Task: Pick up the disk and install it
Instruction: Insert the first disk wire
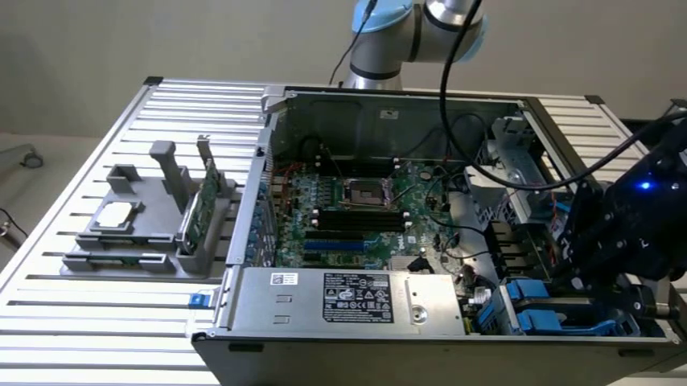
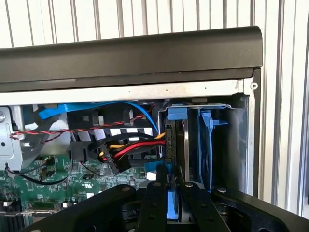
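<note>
The disk (image 2: pixel 185 145) stands on edge in the drive bay at the corner of the open computer case (image 2: pixel 130 53), its blue carrier rail (image 2: pixel 175 114) showing at the end. In the wrist view my gripper (image 2: pixel 173 205) has its two black fingers (image 2: pixel 153 205) drawn close together on the disk's near edge, with blue plastic between them. In the exterior view the gripper (image 1: pixel 577 281) hangs over the blue-railed bay (image 1: pixel 533 296) at the case's front corner, on the exterior view's right.
A grey holder (image 1: pixel 129 241) on the slatted table carries a square silver chip (image 1: pixel 116 213) and a green circuit card (image 1: pixel 199 205). Inside the case are the motherboard (image 1: pixel 355 205), a power supply (image 1: pixel 343 297), and red, yellow and blue cables (image 2: pixel 130 147) beside the bay.
</note>
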